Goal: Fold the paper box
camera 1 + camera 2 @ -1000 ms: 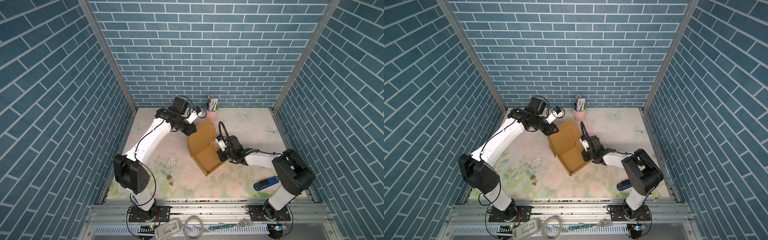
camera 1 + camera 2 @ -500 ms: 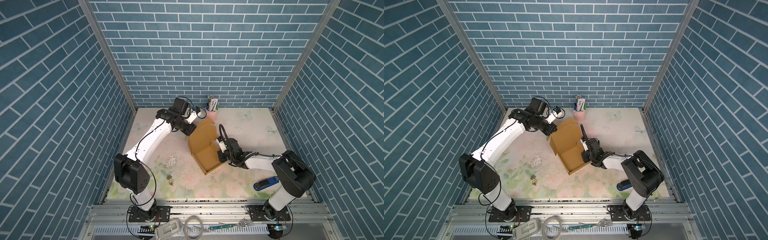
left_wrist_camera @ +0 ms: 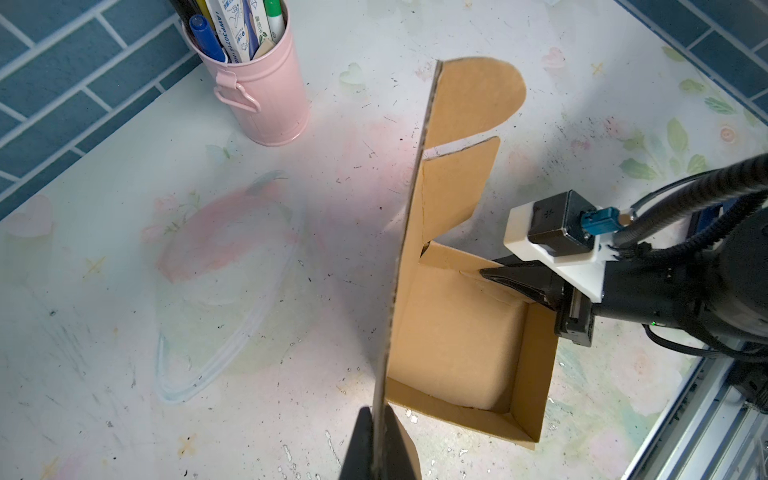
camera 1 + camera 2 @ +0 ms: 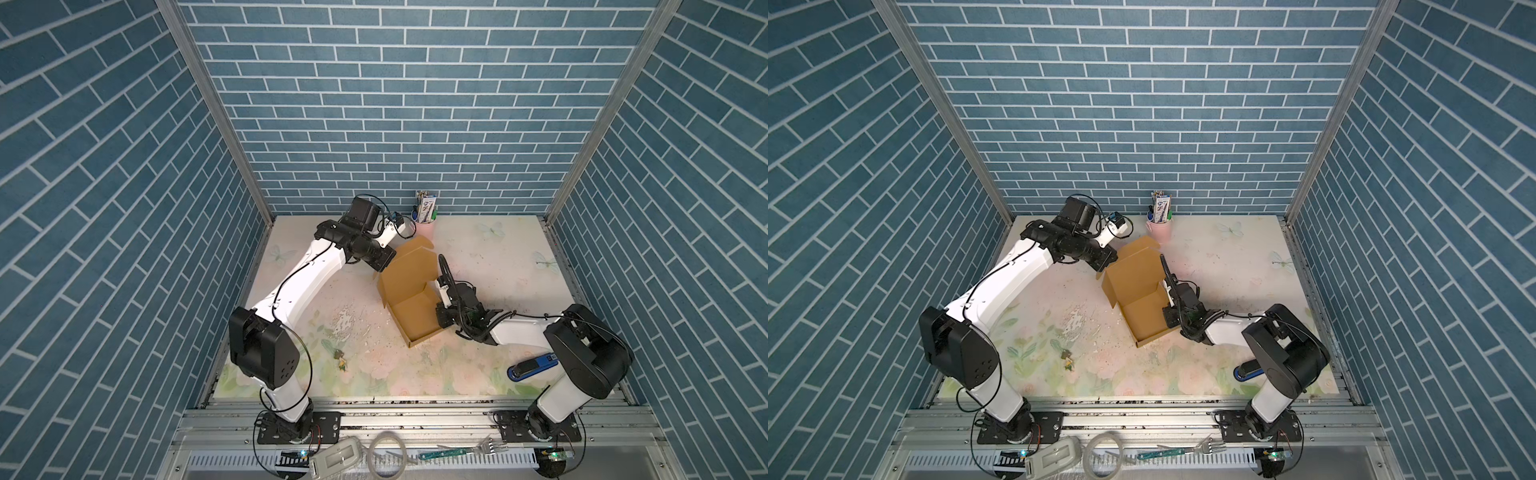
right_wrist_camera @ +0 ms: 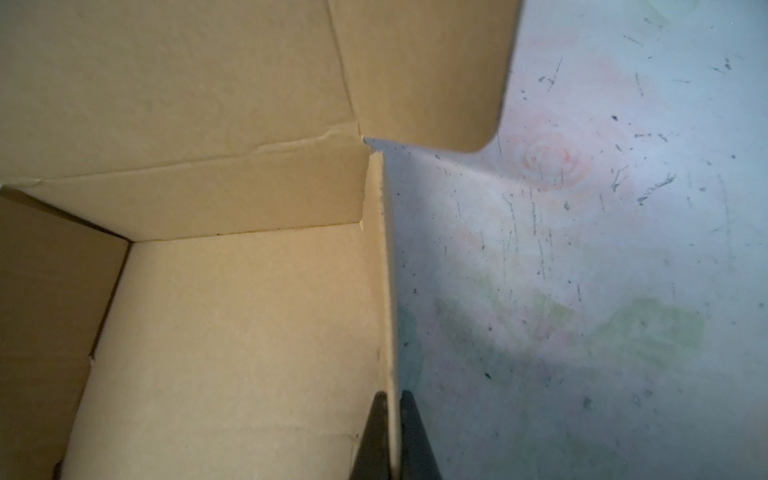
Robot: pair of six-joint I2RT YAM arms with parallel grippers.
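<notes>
The paper box is a brown cardboard tray standing on the table, with its lid raised behind it. My left gripper is shut on the lid's left edge; in the left wrist view its jaws pinch the cardboard edge. At the tray's right side, my right gripper is shut on the side wall. The right wrist view shows that wall between the jaws. A rounded flap sticks out from the lid.
A pink cup of pens stands at the back wall, just behind the lid. A blue stapler lies front right beside the right arm's base. A small dark scrap lies front left.
The left gripper's jaws have closed on the lid's edge. The right gripper has kept its grip on the side wall and shifted slightly.
</notes>
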